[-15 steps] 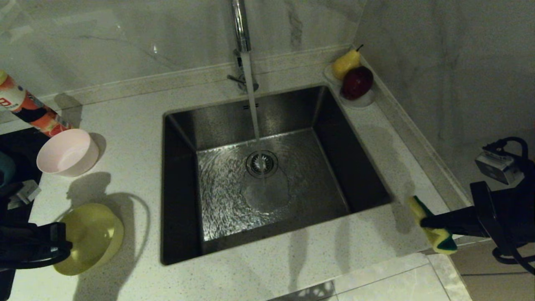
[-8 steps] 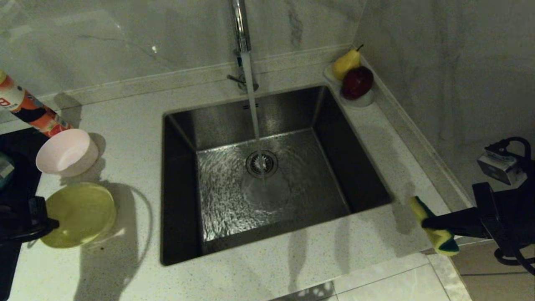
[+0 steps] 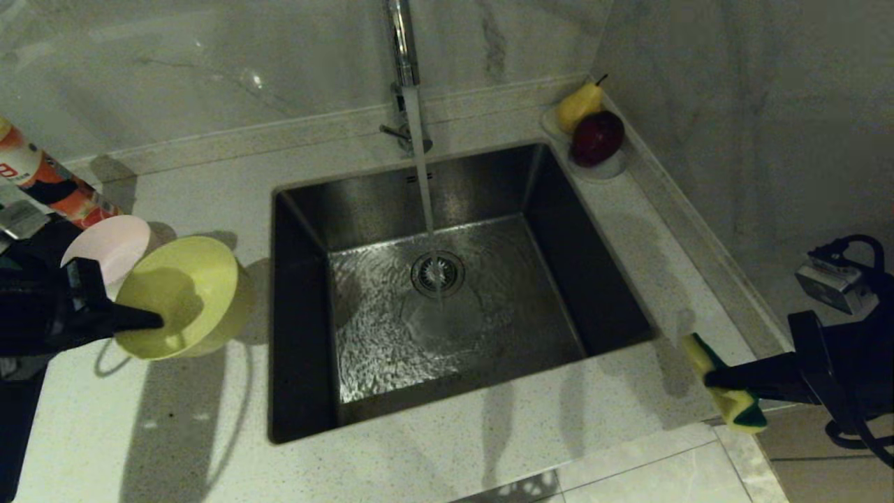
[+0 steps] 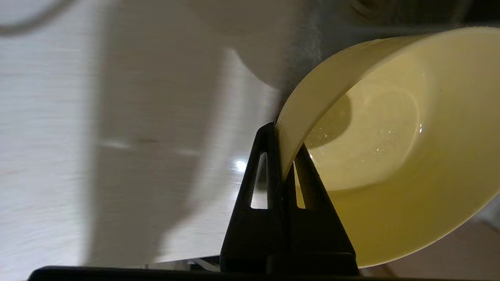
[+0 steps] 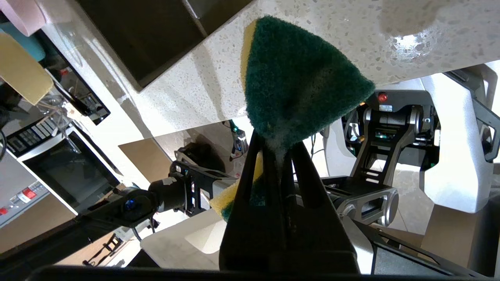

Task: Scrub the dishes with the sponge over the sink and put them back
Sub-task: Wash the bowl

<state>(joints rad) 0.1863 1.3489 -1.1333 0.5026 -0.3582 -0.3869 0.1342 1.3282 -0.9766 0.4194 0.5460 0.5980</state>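
Observation:
My left gripper (image 3: 143, 323) (image 4: 283, 154) is shut on the rim of the yellow bowl (image 3: 188, 293) (image 4: 394, 144), one finger inside and one outside. The bowl hangs tilted above the counter left of the sink (image 3: 318, 209), its opening facing the head camera. Behind it stands the pale pink bowl (image 3: 105, 244), partly hidden. At the counter's front right corner my right gripper (image 3: 709, 377) (image 5: 278, 146) is shut on the sponge (image 3: 733, 405) (image 5: 300, 86), which is folded, green face out. Water runs from the tap (image 3: 401, 42) onto the drain strainer (image 3: 438, 272).
An orange and white bottle (image 3: 42, 181) leans at the far left by a dark hob. A white dish with a pear (image 3: 578, 105) and a dark red apple (image 3: 597, 137) sits in the back right corner against the marble wall.
The left gripper has lifted the yellow bowl off the counter, carried it back and right toward the sink, and turned its opening up toward the camera. The right arm with the sponge has stayed put.

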